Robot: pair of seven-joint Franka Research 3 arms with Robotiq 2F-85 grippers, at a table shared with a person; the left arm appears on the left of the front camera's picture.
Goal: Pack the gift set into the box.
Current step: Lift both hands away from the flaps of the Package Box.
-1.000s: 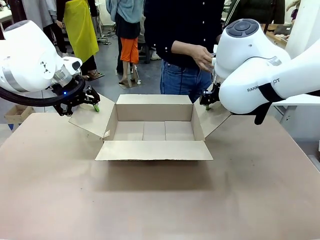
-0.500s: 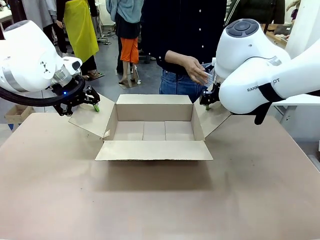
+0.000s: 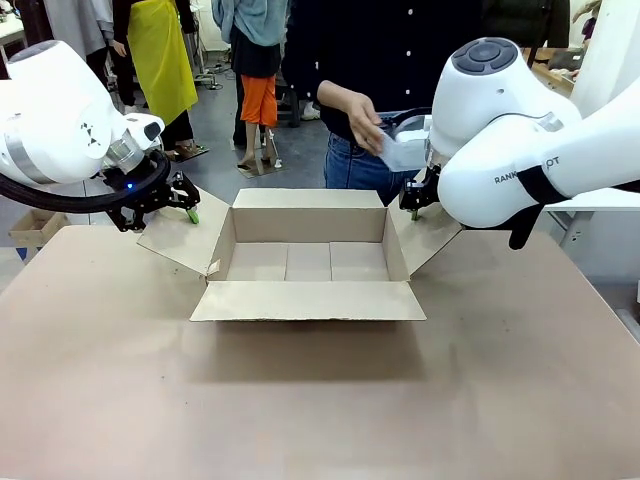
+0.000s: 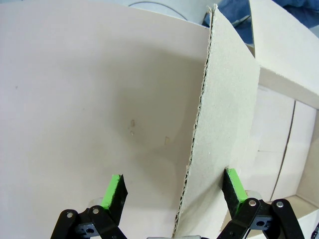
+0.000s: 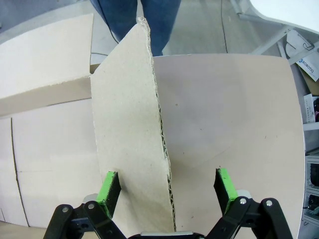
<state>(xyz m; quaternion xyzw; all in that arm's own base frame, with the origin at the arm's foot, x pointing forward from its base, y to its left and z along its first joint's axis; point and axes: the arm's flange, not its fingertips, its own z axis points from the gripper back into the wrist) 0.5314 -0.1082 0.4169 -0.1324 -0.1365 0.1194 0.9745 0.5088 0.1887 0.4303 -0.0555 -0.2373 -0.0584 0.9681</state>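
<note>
Your left jaws and right jaws both stand open astride the side flaps (image 3: 183, 238) of the box (image 3: 308, 300) mid-frame, while the person's hand (image 3: 360, 118) holds the gift set (image 3: 402, 150) upper right of centre; it is probably light with loose contents, so take its tray rim and keep it level.

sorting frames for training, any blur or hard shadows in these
Front view: the person's hand and the gift set it carries are motion-blurred; the box is sharp, casting a soft shadow toward the camera. Left wrist view: flap edge crisp, light even. Right wrist view: same.
</note>
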